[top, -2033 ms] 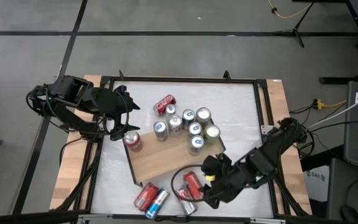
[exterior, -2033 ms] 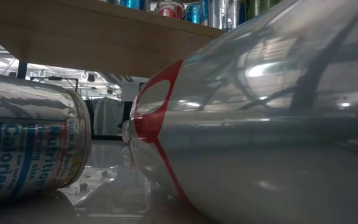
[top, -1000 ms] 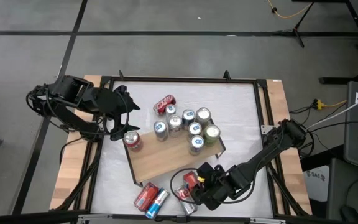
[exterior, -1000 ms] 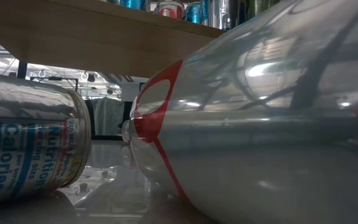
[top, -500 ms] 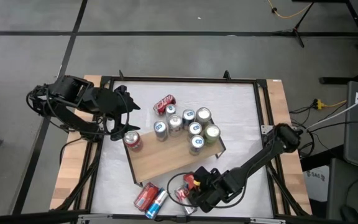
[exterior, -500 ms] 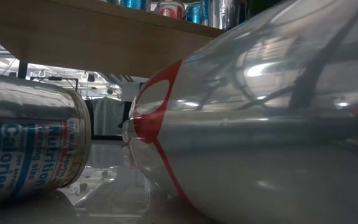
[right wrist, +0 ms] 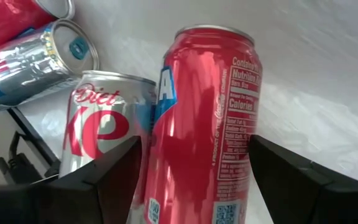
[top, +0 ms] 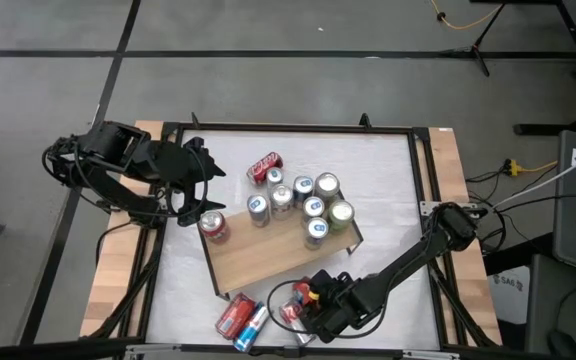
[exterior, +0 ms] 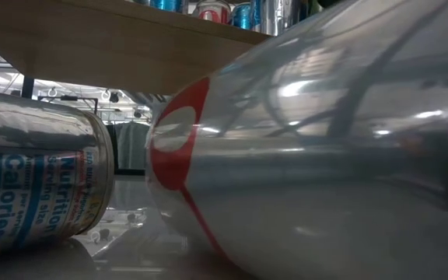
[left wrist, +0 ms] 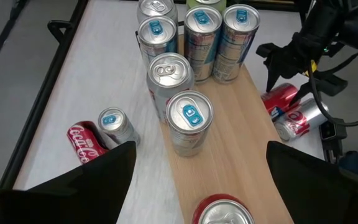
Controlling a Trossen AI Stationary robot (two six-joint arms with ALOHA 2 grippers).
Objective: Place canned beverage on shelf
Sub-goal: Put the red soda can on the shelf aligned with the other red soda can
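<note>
I count fourteen cylindrical aluminium drink cans (top: 314, 207) — eight standing on the one light-brown wooden shelf board with black frame (top: 258, 255), six off it — and two dark robot arms (top: 128, 160).

The shelf (left wrist: 241, 143) is a smooth, matt, light wooden board. The cans (left wrist: 189, 118) standing on it are shiny metal with bright silver tops. A red can (right wrist: 207, 124) has a glossy printed skin, and the silver can (right wrist: 107, 124) beside it gleams too. The tabletop (top: 388, 180) looks white and somewhat glossy.

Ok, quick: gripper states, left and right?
Left gripper: open, holding nothing, above the shelf.
Right gripper: fingers either side of the red can; grip cannot be told.
</note>
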